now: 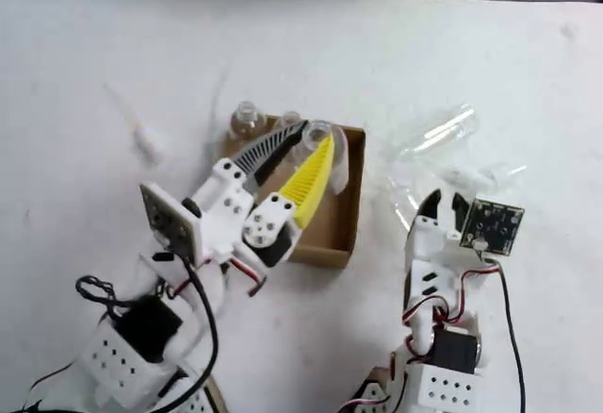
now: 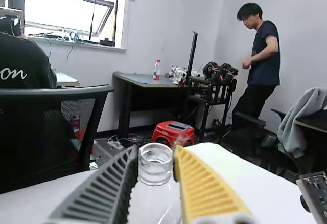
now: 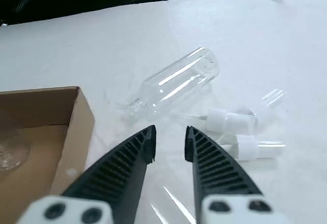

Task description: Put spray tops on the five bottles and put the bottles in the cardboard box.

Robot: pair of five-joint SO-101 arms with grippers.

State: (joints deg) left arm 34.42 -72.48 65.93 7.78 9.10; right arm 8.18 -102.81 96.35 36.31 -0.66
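clear bottle [image 2: 155, 165] pinched in left jaws at cardboard box [image 1: 325, 255] | right jaws spread, near lying bottle [image 3: 176, 83]

Brown cardboard box [image 1: 357, 187], clear bottle [image 2: 155, 165], grey-and-yellow left tool [image 1: 316, 133], white table [image 1: 424, 55]

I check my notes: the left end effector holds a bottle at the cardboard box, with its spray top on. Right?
No. The left end effector holds a bottle at the cardboard box, but its neck is open, without a spray top; the left wrist view shows this.
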